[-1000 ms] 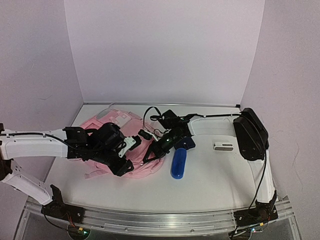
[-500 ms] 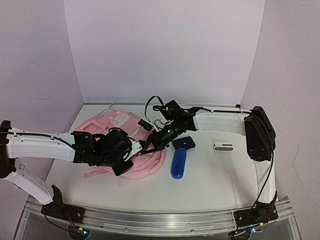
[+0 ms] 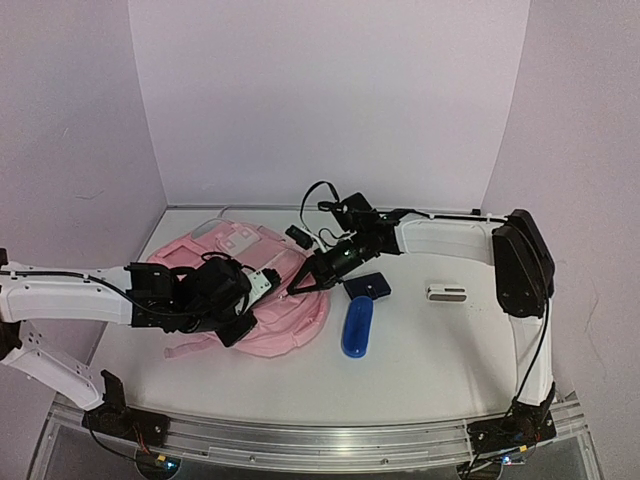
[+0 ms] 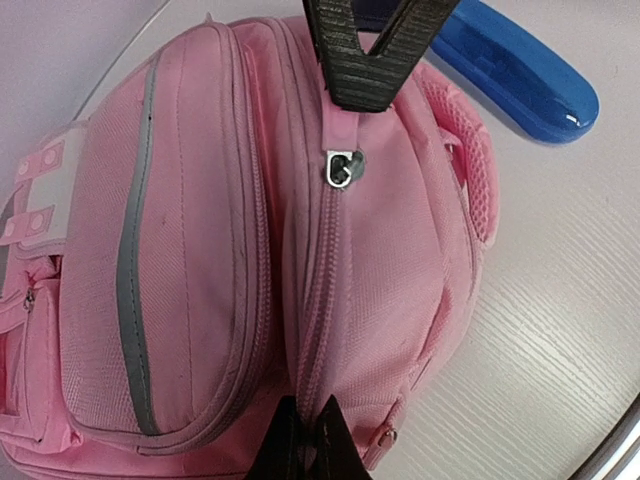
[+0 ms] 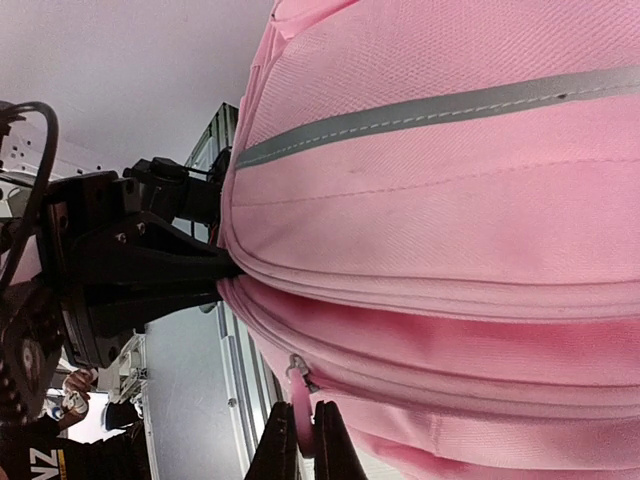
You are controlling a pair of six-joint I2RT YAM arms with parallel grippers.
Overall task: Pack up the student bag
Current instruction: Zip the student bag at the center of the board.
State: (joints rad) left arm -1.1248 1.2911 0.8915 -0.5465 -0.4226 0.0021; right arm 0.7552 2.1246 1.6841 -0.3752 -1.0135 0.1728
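Two grips held the student bag (image 3: pixel 300 315), lying on the desk (image 3: pixel 430 350) beside a blue case (image 3: pixel 356 327): the left claw (image 4: pixel 303 440) pinched its zip seam (image 4: pixel 318 300) and the right claw (image 5: pixel 298 435) its pink pull tab (image 4: pixel 338 125), so uneven tugging might have slipped the tab or dragged the soft bag.

Table (image 3: pixel 420 360), 12 o'clock taken as the far wall.
- Bag (image 3: pixel 285 312): lies flat, 9 o'clock of centre.
- Case (image 3: pixel 356 327): just beside the bag at its 3 o'clock, running 12 to 6.
- Flat item (image 3: pixel 366 286): at the case's 12 o'clock end.
- Small block (image 3: pixel 446 293): apart, at the case's 2 o'clock.
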